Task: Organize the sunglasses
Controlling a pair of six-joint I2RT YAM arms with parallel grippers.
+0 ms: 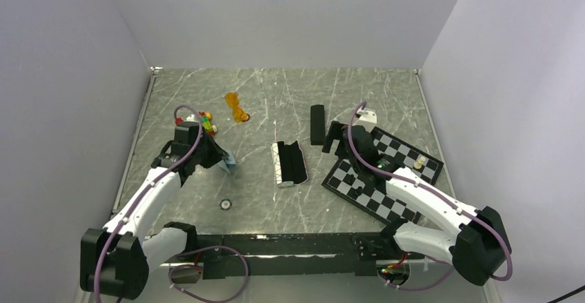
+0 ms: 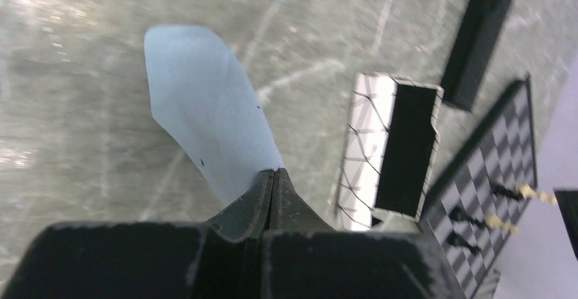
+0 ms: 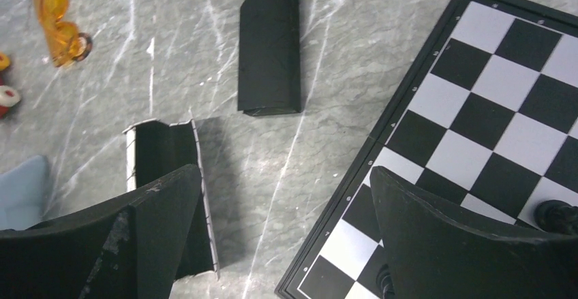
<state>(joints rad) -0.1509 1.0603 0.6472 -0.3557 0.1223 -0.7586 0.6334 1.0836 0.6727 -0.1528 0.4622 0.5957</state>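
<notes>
Counter [image 1: 276, 89]: grey marble-look top w/ white veins, boxed in by plain white walls [image 1: 276, 13] at back and both sides. Ref. item: white case [image 1: 279, 166] w/ black line pattern, lying open, dark lining up, approx. mid-counter. Orange sunglasses [image 1: 236, 108]: flat on counter, beyond the white case and to its left, well apart from it, clear of both arms. Multicolour toy [image 1: 205, 121]: further left of the white case, near the sunglasses. Black oblong case [image 1: 316, 123]: beyond the white case, slightly to its right, not touching. Chessboard [image 1: 386, 179]: right of the white case, set at an angle, a few pieces [image 1: 419, 161] on it. Small ring-like item [image 1: 225, 204]: nearer than the white case, to its left; too small to ID. L arm [image 1: 148, 199]: stretched fwd, wrist left of the white case; L jaws pressed together, pinching a pale blue cloth [image 2: 204, 108] by one end; cannot tell if cloth touches counter. R arm [image 1: 421, 199]: reaches over the chessboard, wrist just right of the white case; R jaws spread wide, nothing between them, one finger [image 3: 157, 231] nearer the white case, the other over the board.
</notes>
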